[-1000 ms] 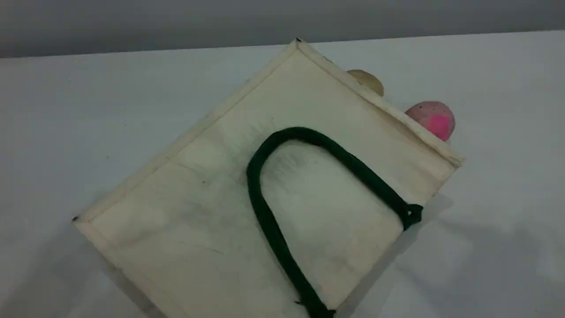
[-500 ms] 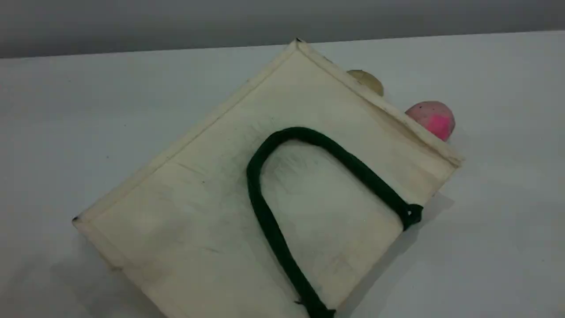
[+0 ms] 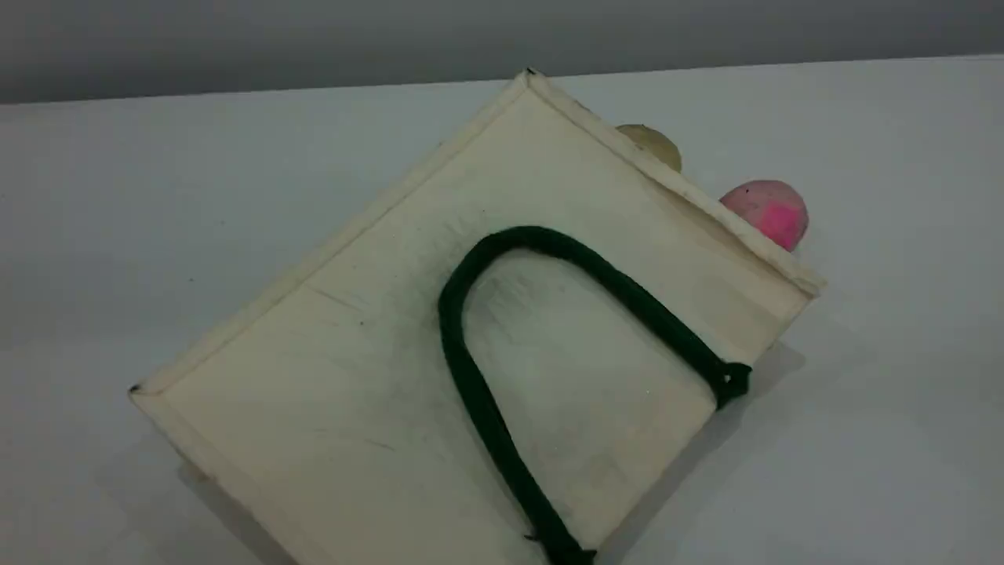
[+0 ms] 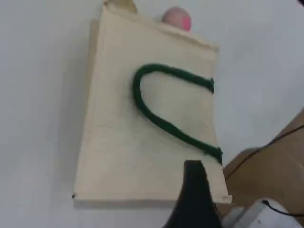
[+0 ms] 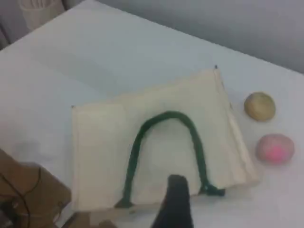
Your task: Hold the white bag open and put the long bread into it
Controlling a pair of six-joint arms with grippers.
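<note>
Scene view: one pale surface [image 3: 157, 196] fills the frame, and on it lies one white bag [image 3: 376, 345], flat and turned at a slant, the largest thing here. One dark green rope handle [image 3: 471, 369] loops across its upper face; a second handle cannot be made out. Just behind the bag's far edge sit two small round things: a pink ball [image 3: 769, 213], partly hidden by the bag's rim, and a tan ball [image 3: 652, 146], mostly hidden by that same rim. In the right wrist view the two balls lie clear of the bag on its right side, apart from each other and near its edge. The long bread does not show in any view.

Neither arm enters the scene view. The left hand [image 4: 194, 199] shows only one dark fingertip at the bottom of its own view, hanging above the bag's near edge by the handle's end. The right hand [image 5: 175, 204] likewise shows one dark fingertip, above the bag's edge between the handle's two ends. Both hands are closed and hold nothing.
</note>
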